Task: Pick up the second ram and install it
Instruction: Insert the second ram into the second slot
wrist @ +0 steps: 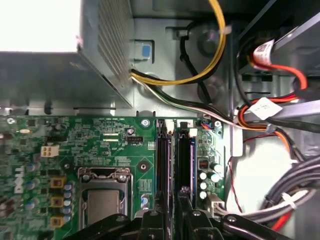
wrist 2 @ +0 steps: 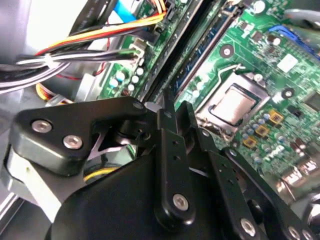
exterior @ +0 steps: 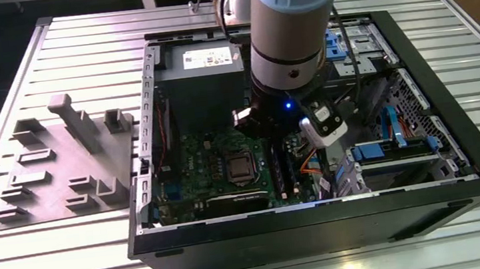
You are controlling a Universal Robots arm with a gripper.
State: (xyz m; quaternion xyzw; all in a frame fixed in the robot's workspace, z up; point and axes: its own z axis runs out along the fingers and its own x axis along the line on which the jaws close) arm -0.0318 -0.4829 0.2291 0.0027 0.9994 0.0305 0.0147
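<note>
The gripper [wrist: 172, 212] hangs low over the motherboard [wrist: 95, 145] beside the processor socket [wrist: 102, 200], its narrowly set jaws straddling the second ram [wrist: 170, 165], whose long axis runs straight away along its slot.

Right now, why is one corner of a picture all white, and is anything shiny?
In the first wrist view, the power supply box is blown out to plain white by strong light. In the exterior view, the slatted metal table throws pale glare. In the second wrist view, the end effector looms dark.
</note>
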